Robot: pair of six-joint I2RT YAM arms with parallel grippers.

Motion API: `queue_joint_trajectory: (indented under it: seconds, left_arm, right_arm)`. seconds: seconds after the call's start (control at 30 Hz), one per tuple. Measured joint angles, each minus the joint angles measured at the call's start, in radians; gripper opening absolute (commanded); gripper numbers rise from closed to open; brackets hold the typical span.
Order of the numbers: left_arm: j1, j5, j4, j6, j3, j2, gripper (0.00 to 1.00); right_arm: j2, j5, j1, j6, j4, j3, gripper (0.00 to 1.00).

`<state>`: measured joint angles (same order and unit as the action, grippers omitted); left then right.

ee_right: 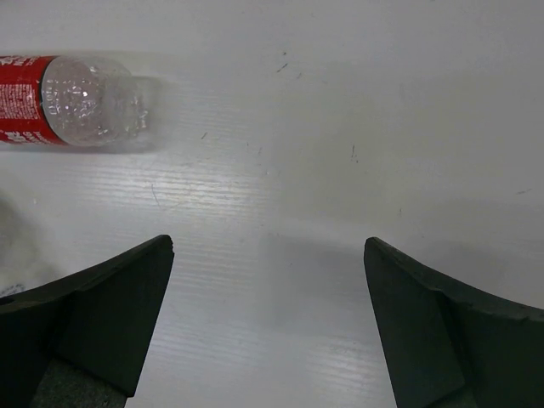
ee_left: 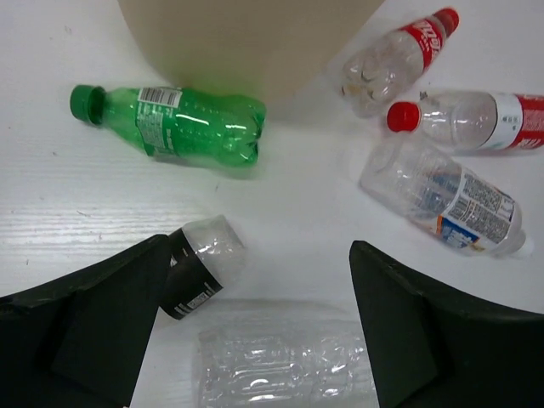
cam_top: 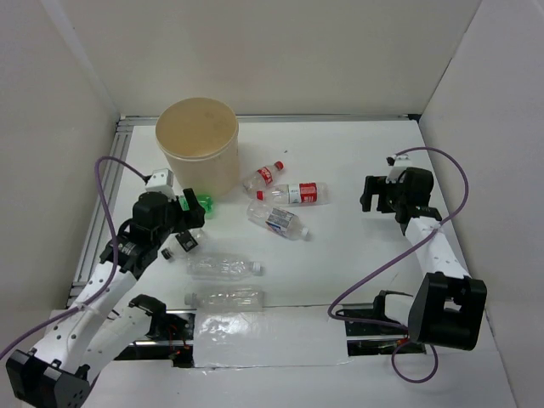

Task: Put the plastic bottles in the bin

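Observation:
The tan bin (cam_top: 197, 144) stands at the back left. Beside it on the table lie bottles: a green one (ee_left: 191, 123) against the bin's (ee_left: 246, 42) wall, two red-capped ones (cam_top: 263, 177) (cam_top: 293, 194), a clear one with a blue-white label (cam_top: 276, 219), and two plain clear ones (cam_top: 223, 267) (cam_top: 225, 298). My left gripper (ee_left: 259, 246) hangs open over a plain clear bottle (ee_left: 285, 365), with a small black-labelled bottle (ee_left: 200, 263) by its left finger. My right gripper (ee_right: 268, 246) is open above bare table, the red-labelled bottle (ee_right: 68, 100) to its upper left.
White walls close in the table on the left, back and right. A metal rail (cam_top: 102, 204) runs along the left edge. Purple cables (cam_top: 382, 272) loop from both arms. A clear plastic sheet (cam_top: 255, 336) lies at the near edge between the bases.

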<state>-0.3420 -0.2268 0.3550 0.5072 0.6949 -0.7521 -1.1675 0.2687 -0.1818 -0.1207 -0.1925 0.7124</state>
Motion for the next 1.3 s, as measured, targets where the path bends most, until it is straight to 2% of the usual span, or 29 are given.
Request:
queue_joint_trajectory:
  seconds: [0.2,0.33,0.4,0.43,0.47,0.5,0.53,0.57,0.6,0.63,0.77,1.0,1.17,1.3]
  left_arm:
    - [-0.021,0.027,0.021,-0.01,0.0,-0.037,0.99]
    - [-0.049,0.036,0.023,-0.017,0.0,-0.069,0.9]
    - [-0.062,0.04,0.027,-0.029,0.0,-0.09,0.79]
    - [-0.068,0.042,0.03,-0.033,0.001,-0.101,0.74]
    - [-0.074,0.045,0.035,-0.038,0.005,-0.116,0.69]
    - [-0.081,0.046,0.042,-0.043,0.012,-0.131,0.61]
    - [-0.088,0.048,0.047,-0.052,0.019,-0.148,0.6]
    - [-0.095,0.049,0.051,-0.058,0.026,-0.164,0.62]
    - [-0.107,0.049,0.058,-0.064,0.037,-0.183,0.74]
    - [-0.115,0.05,0.061,-0.071,0.045,-0.2,0.8]
    - [-0.153,0.016,0.1,-0.08,0.086,-0.289,0.89]
    - [-0.183,-0.117,0.16,-0.056,0.114,-0.414,0.94]
    - [-0.183,-0.206,0.145,-0.058,0.114,-0.498,0.97]
    - [-0.173,-0.224,0.104,-0.068,0.109,-0.583,0.94]
  right_arm:
    - [-0.005,0.059,0.0,-0.076,-0.018,0.0,1.0]
    - [-0.015,0.074,-0.01,-0.112,-0.019,0.002,1.0]
    - [-0.029,0.088,-0.022,-0.136,-0.03,0.008,1.0]
    - [-0.035,0.096,-0.029,-0.147,-0.034,0.01,0.91]
    - [-0.039,0.113,-0.036,-0.161,-0.038,0.01,0.55]
    - [-0.041,0.127,-0.042,-0.177,-0.042,0.01,0.47]
    - [-0.041,0.142,-0.044,-0.181,-0.045,0.01,0.47]
    - [-0.041,0.156,-0.047,-0.185,-0.048,0.01,0.52]
    - [-0.041,0.175,-0.048,-0.191,-0.049,0.01,0.68]
    - [-0.042,0.191,-0.048,-0.191,-0.05,0.01,0.77]
    - [-0.063,0.248,-0.048,-0.213,-0.053,0.011,0.88]
    - [-0.097,0.286,-0.048,-0.23,-0.061,0.016,0.9]
    - [-0.097,0.304,-0.048,-0.247,-0.063,0.016,0.9]
    - [-0.098,0.315,-0.048,-0.26,-0.063,0.016,0.9]
